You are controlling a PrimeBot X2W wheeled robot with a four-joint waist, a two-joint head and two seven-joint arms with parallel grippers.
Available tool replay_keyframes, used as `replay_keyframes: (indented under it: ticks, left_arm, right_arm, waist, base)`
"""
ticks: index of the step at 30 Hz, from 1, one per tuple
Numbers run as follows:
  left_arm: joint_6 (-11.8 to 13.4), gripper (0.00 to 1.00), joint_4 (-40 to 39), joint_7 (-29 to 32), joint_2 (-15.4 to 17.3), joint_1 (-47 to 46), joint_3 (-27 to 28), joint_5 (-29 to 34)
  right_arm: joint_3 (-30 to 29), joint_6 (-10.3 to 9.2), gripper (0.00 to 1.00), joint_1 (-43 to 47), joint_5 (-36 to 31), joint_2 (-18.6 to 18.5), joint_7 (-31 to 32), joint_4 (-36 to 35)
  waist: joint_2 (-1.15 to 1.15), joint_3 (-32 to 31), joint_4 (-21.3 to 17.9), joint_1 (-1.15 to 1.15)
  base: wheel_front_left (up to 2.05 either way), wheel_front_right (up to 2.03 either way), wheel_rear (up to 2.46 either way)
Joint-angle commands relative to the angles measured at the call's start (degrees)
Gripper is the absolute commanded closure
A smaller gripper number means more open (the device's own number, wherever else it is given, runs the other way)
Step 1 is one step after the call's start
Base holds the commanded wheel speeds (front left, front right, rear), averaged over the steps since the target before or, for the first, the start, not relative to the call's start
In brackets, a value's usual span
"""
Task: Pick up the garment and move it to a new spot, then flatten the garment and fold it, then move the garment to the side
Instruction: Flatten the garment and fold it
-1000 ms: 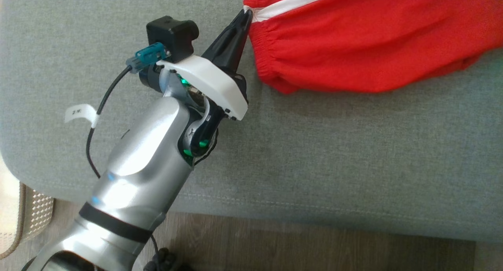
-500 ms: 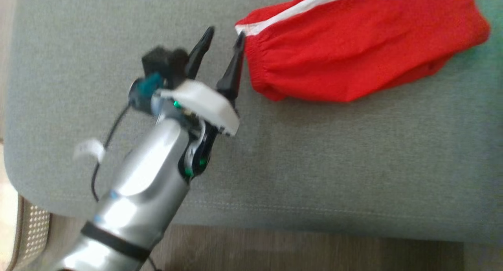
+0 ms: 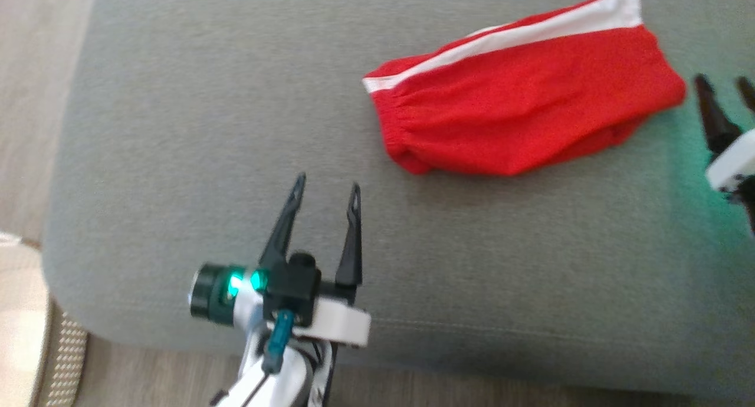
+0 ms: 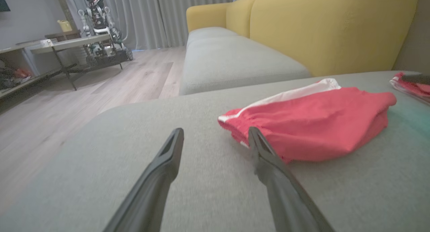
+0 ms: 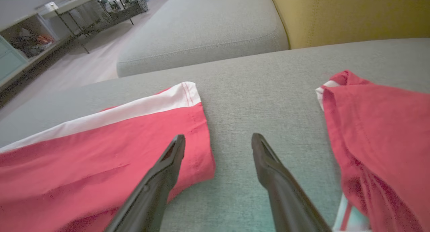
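Note:
A folded red garment (image 3: 519, 124) with a white side stripe lies on the grey cushion (image 3: 177, 159); its elastic waistband end faces left. My left gripper (image 3: 325, 186) is open, empty, well down-left of the waistband. The left wrist view has the garment (image 4: 319, 124) just right of my left gripper (image 4: 215, 134). My right gripper (image 3: 722, 85) is open at the right edge, just off the garment's hem end. From the right wrist camera, my right gripper (image 5: 218, 141) hovers with its left finger over the garment's hem corner (image 5: 188, 138), holding nothing.
A second red garment (image 5: 383, 148) lies to the right on the same cushion. A yellow sofa back (image 4: 329, 27) rises behind. The cushion's front edge (image 3: 472, 360) borders wood floor. Across the room stand a low table (image 4: 67, 45) and another robot (image 4: 100, 20).
My left gripper opened, let go of the waistband corner and drew back toward the cushion's front. The head camera shifted, bringing the whole garment and my open right gripper into view.

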Motion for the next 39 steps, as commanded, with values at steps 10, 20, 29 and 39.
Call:
replay_keyframes:
  ticks: [10,20,29,39]
  left_arm:
    - [-0.61,0.0,-4.5,-0.29,-3.2,0.95,0.55,3.75]
    - [-1.32,0.0,-4.06,-0.29,-4.45,0.12,0.98,4.81]
    - [-1.79,0.0,-4.11,-0.29,-4.75,-0.15,1.67,5.9]
    - [-2.27,0.0,-3.69,-0.29,-4.82,-0.02,2.56,6.37]
  right_arm:
    - [0.97,-0.02,0.0,-11.68,-9.98,-3.12,2.76,14.56]
    - [4.78,-0.02,0.0,-12.4,-12.94,0.57,10.27,19.73]
    - [7.43,-0.02,1.0,-9.28,-9.3,3.12,18.72,16.58]
    - [6.82,-0.02,1.0,-11.12,-7.95,0.88,12.93,15.93]
  waist:
    - [0.0,4.13,9.66,0.0]
    - [0.0,5.5,10.78,0.0]
    - [0.0,5.64,9.12,0.0]
    - [0.0,3.95,5.18,0.0]
  base:
    - [0.0,0.0,0.0]
    - [0.0,0.0,0.0]
    - [0.0,0.0,0.0]
    - [0.0,0.0,0.0]
